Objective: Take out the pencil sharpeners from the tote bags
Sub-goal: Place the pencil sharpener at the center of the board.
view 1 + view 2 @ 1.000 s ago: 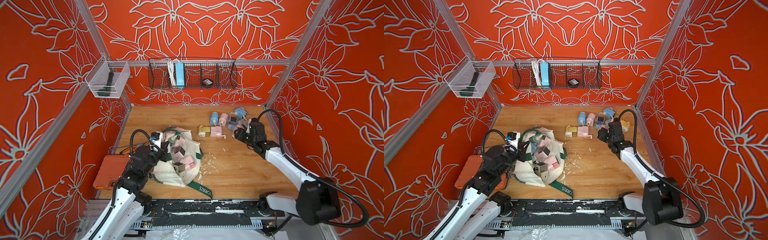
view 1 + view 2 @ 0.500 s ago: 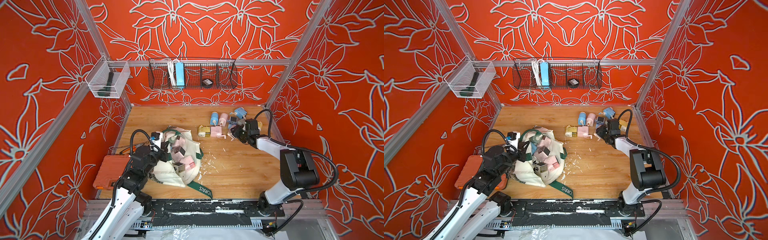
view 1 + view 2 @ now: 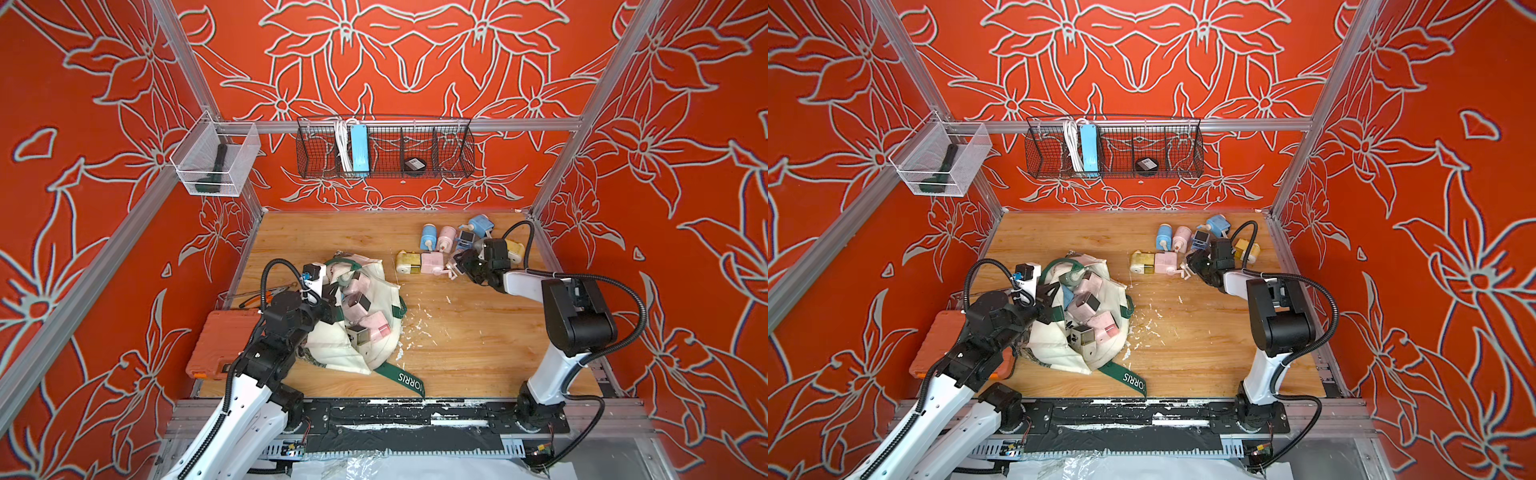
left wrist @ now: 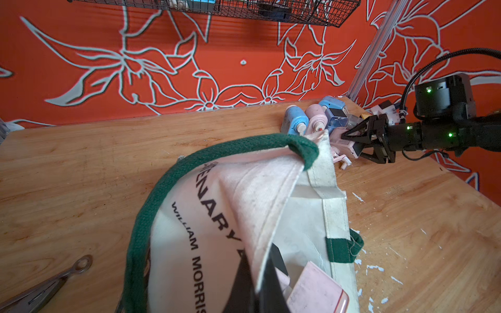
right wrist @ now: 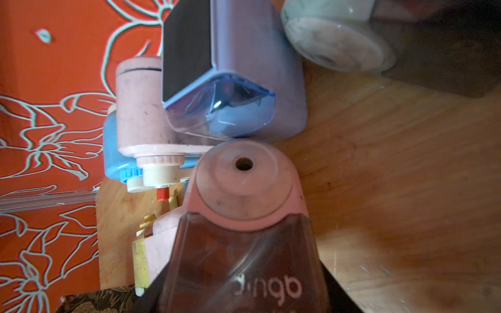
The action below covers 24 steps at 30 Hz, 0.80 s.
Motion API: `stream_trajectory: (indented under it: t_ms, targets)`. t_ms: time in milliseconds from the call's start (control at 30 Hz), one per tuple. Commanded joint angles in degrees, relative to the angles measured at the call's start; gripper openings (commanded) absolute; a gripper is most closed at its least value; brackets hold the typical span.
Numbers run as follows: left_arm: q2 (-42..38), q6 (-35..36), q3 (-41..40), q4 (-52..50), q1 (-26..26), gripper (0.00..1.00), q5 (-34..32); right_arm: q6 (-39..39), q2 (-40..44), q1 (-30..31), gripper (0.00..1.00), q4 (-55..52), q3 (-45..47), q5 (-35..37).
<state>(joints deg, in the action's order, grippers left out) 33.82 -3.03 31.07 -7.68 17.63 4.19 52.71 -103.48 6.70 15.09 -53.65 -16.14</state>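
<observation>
The cream tote bag (image 3: 353,353) (image 3: 1059,345) (image 4: 203,216) lies slumped at the table's front left, mouth open. Several pencil sharpeners (image 3: 376,330) (image 3: 1104,328) show inside it. My left gripper (image 3: 332,299) (image 4: 257,287) is shut on the bag's rim cloth. More pencil sharpeners (image 3: 432,262) (image 3: 1163,237) lie in a cluster at the back right. My right gripper (image 3: 459,268) (image 3: 1192,266) (image 4: 352,146) is low at that cluster, shut on a pink pencil sharpener (image 5: 244,189) with a clear drawer. A lilac sharpener (image 5: 244,67) lies just beyond it.
An orange plastic case (image 3: 224,345) and pliers (image 3: 266,293) sit by the left wall. White flakes (image 3: 419,328) litter the middle of the wooden table (image 3: 478,353). A wire basket (image 3: 453,145) with a blue power strip (image 3: 359,147) hangs on the back wall; a clear bin (image 3: 212,166) hangs left.
My right gripper has slid left toward the sharpener cluster while its elbow folded up over its base. The left arm and the bag have not moved.
</observation>
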Motion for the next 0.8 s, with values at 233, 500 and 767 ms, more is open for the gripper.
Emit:
stream_trajectory:
  t_ms: [233,500,767]
  targets:
    - [-0.16,-0.6,0.57,0.48,0.13,0.0,0.65,-0.67,-0.41,-0.2,0.86,-8.04,-0.32,1.91]
    - [-0.42,-0.49,0.57,0.3,0.13,0.0,0.39,-3.76,1.27,-0.46,0.96,-14.81,-1.06,6.03]
    - [-0.09,-0.49,0.7,0.3,0.13,0.0,0.56,-8.14,2.82,-0.46,0.97,-21.91,-3.15,9.2]
